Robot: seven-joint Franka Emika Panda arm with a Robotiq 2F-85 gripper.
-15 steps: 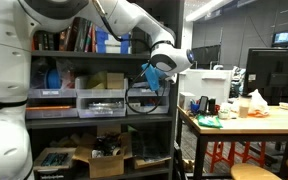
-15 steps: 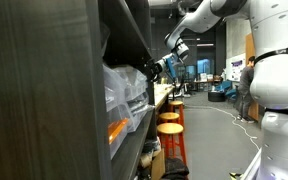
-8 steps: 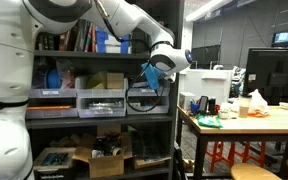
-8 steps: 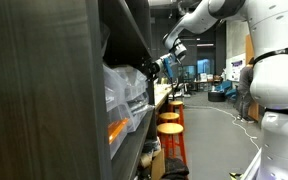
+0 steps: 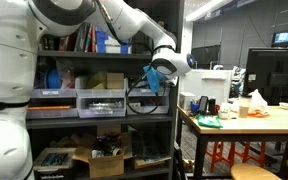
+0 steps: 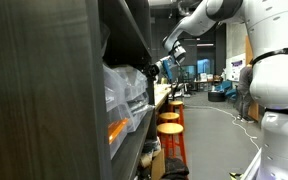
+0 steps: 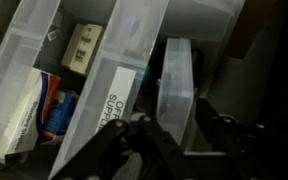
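My gripper (image 5: 156, 77) reaches into the middle level of a dark shelf unit (image 5: 104, 118); it also shows in an exterior view (image 6: 156, 68) at the shelf's front edge. In the wrist view the gripper (image 7: 174, 110) has its two black fingers on either side of a narrow clear plastic box (image 7: 175, 80) standing on edge, and both fingers are still closing toward its sides. A clear bin with a white label strip (image 7: 117, 98) lies just left of it. Further left, an open bin (image 7: 54, 80) holds small cartons. A blue piece shows behind the gripper's fingers in an exterior view.
Clear drawers (image 5: 100, 102) line the shelf below the gripper, with books above and cardboard boxes (image 5: 104, 160) at the bottom. A wooden table (image 5: 249, 121) with clutter stands beside the shelf. Orange stools (image 6: 171, 122) stand along the aisle.
The arm has barely shifted at the shelf. The fingers are closing on the narrow clear box.
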